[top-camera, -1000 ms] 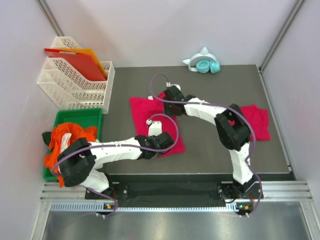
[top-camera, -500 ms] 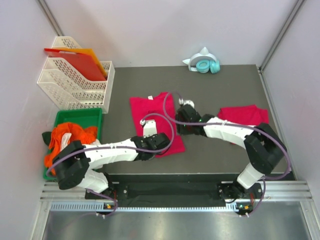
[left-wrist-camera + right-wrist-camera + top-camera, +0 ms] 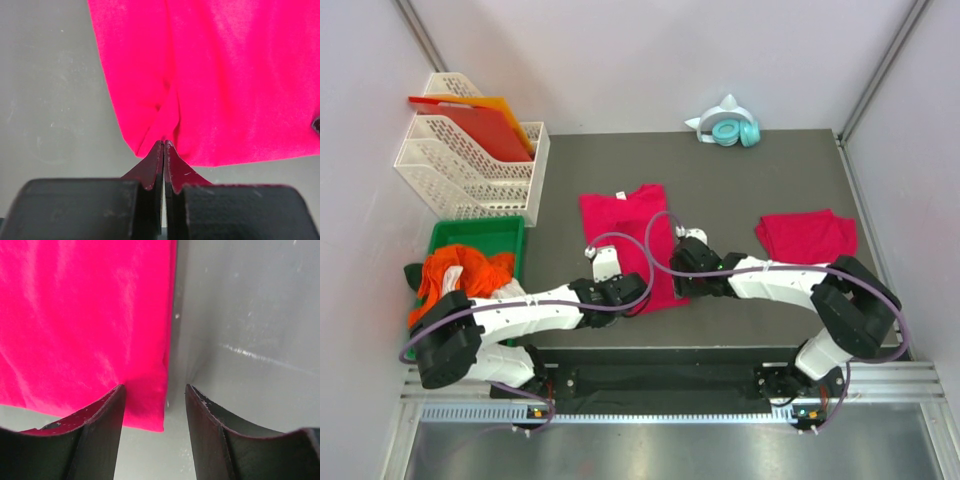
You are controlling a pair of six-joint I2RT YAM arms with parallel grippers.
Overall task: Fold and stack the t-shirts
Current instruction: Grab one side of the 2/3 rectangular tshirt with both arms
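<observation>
A crimson-pink t-shirt point(image 3: 623, 232) lies flat in the middle of the dark table, its white neck label at the far edge. My left gripper point(image 3: 640, 296) is at the shirt's near left corner, shut on a puckered bit of the hem point(image 3: 164, 142). The cloth point(image 3: 225, 75) spreads away from the tips. My right gripper point(image 3: 678, 272) is open, with its jaws either side of the shirt's near right corner point(image 3: 150, 410); one fingertip point(image 3: 112, 397) rests over the cloth point(image 3: 85, 315), the other over bare table. A second t-shirt point(image 3: 807, 237) lies folded at the right.
White lattice file trays point(image 3: 470, 165) holding red and orange plastic sheets stand at the far left. A green bin point(image 3: 500, 232) with orange cloth point(image 3: 455, 275) sits below them. Teal headphones point(image 3: 732, 131) lie at the table's back edge.
My right arm has swung from the shirt's far edge down to its near right corner, jaws still open, which uncovers the folded shirt. The left gripper drew back slightly, still pinching the hem.
</observation>
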